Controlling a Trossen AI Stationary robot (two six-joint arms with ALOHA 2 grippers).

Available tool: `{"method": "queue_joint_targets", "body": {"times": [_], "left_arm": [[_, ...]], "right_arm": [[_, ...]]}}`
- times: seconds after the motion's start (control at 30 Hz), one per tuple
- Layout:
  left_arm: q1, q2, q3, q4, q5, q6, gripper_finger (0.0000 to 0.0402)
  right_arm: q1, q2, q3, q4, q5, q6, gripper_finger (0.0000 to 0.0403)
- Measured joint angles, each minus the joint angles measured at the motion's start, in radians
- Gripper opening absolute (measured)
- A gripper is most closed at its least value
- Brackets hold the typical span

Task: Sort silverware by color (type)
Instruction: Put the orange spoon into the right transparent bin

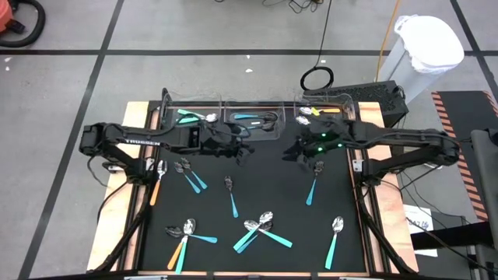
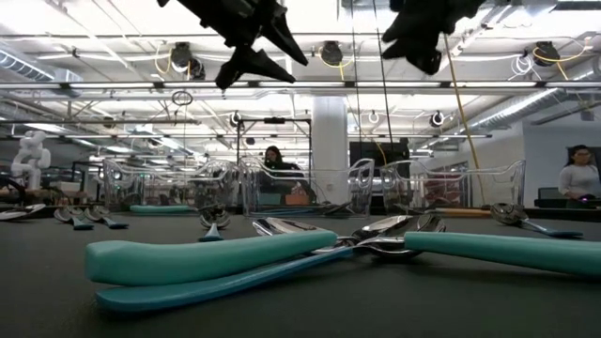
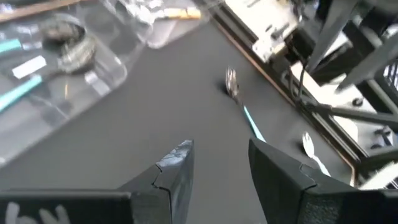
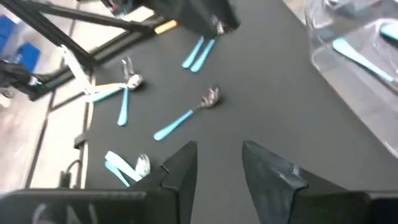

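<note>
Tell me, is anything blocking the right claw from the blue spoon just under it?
Nothing visible does. The right gripper hangs empty over bare black mat, and the light blue spoon lies alone just beside it, clear of the other spoons and of the left gripper.

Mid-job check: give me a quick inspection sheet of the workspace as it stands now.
Surface: black mat on a wooden table.
Job's things: loose spoons scattered on the mat; some already in the clear bins at the far edge.
Clutter: nothing seen.
Grippers: left gripper and right gripper both open, empty, above the mat near the bins.
Cables: a coiled cable on the floor beyond the table.
Surroundings: white bin bag on the right; people in the room behind.
</note>
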Motion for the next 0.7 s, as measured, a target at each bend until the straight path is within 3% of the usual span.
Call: {"method": "queue_joint_targets", "body": {"times": [0.17,0.27,0.47,0.7], "left_arm": [[-0.022,-0.059,0.028,-0.245,0.007,-0.036,0.0154],[-0.031,-0.115,0.035,-0.341,-0.035,-0.059,0.0154],[-0.065,-0.208,0.037,-0.347,-0.122,-0.059,0.0154],[-0.213,-0.223,0.028,-0.435,-0.174,-0.059,0.0154]], "right_arm": [[0.0,-0.023,0.001,0.003,0.096,0.051,0.0126],[0.005,-0.003,0.001,0.021,0.1,0.135,0.013],[0.092,0.046,0.001,0.056,0.148,0.242,0.0125],[0.219,0.112,0.001,0.165,0.225,0.436,0.0103]]}}
